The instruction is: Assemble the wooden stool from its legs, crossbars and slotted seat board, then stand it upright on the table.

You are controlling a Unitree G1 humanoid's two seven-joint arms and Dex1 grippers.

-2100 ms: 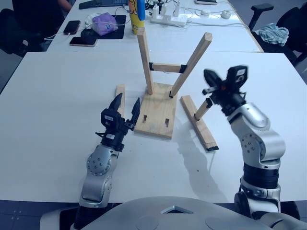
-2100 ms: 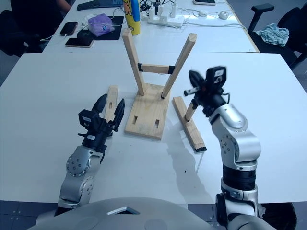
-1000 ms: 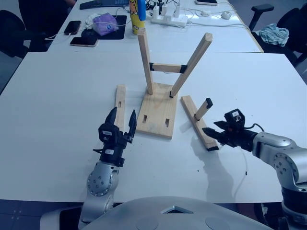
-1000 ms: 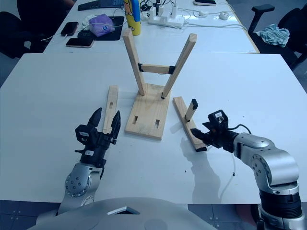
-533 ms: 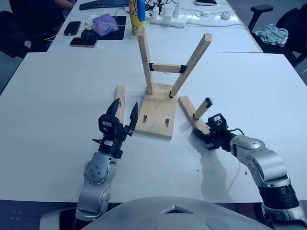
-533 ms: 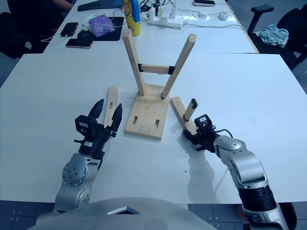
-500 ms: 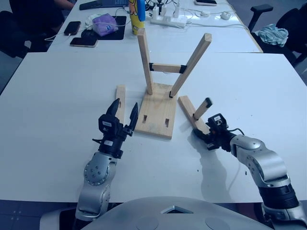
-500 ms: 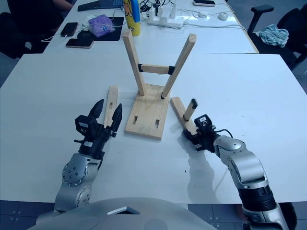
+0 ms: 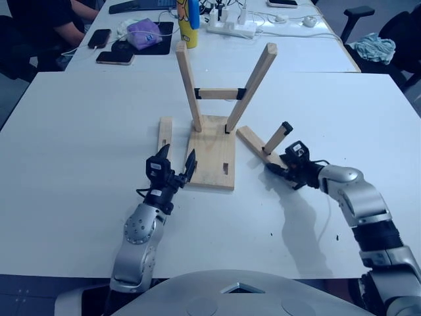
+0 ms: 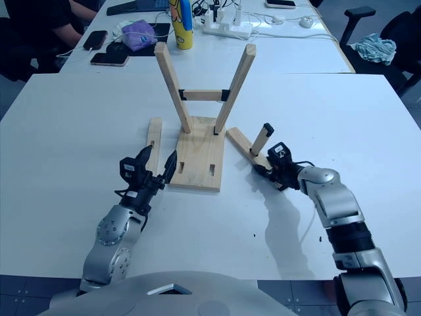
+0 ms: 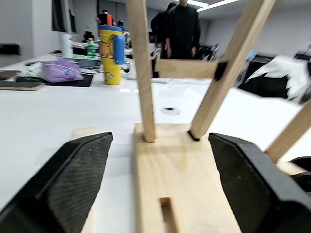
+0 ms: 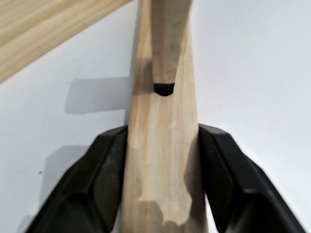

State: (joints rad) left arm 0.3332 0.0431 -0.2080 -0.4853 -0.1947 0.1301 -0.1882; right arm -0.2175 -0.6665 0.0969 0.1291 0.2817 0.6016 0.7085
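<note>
Right gripper [image 12: 163, 187] clamped on loose leg [image 9: 252, 141] near its end — left gripper [image 9: 177, 159] spread wide, at near edge of seat board [image 9: 214, 148].

Wide white table [image 9: 79, 125]. Flat near its middle, a slotted seat board [image 9: 212, 161], with two legs [image 9: 187, 85] standing up out of its far end. Near the board's left side, apart from it, a loose leg [image 9: 164, 130] lying flat. Just right of the board, a second leg [image 9: 253, 142] aslant, a short crossbar [image 9: 276, 136] sticking up from it; unclear whether fully down. Behind, another table [image 9: 302, 49] carrying a phone [image 9: 115, 57], purple pouch [image 9: 143, 31], yellow bottle [image 9: 188, 13] and power strip [image 9: 231, 27].
</note>
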